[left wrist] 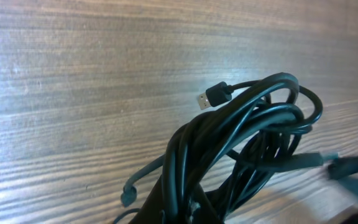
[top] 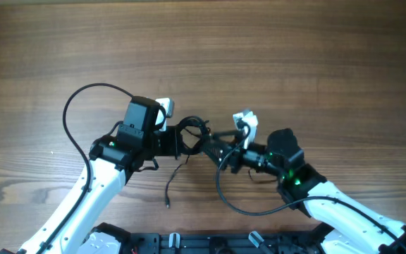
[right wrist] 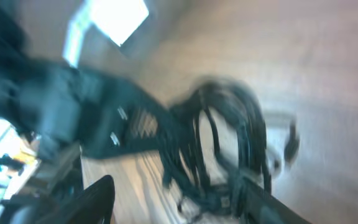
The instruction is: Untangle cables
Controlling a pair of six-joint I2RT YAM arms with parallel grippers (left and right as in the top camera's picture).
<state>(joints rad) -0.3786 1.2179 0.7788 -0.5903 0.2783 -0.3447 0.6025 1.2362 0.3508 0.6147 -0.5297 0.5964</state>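
Cables (top: 192, 134) form one knotted black bundle between the two arms, near the middle of the tabletop (top: 259, 49). Left gripper (top: 177, 141) meets the bundle from the left side. Its jaws are clamped on the cables, which rise out of the bottom edge of the left wrist view in a thick sheaf of loops (left wrist: 241, 143).

Plug (left wrist: 213, 96), small and silver-tipped, projects to the left from the top of the loops, clear of the wood. A second cord end (left wrist: 129, 194) hangs low at the left of the sheaf.

Loose strand (top: 171, 185) drops out of the bundle toward the near edge of the tabletop and ends well apart from both arms.

Right gripper (top: 224, 152) reaches the bundle from the right side. The right wrist view is heavily blurred. It shows the bundle (right wrist: 229, 137) directly ahead and the gripper's two fingers (right wrist: 101, 196) spread apart at the lower edge. The jaws are parted, with dark strands lying between them. Contact with those strands cannot be confirmed.
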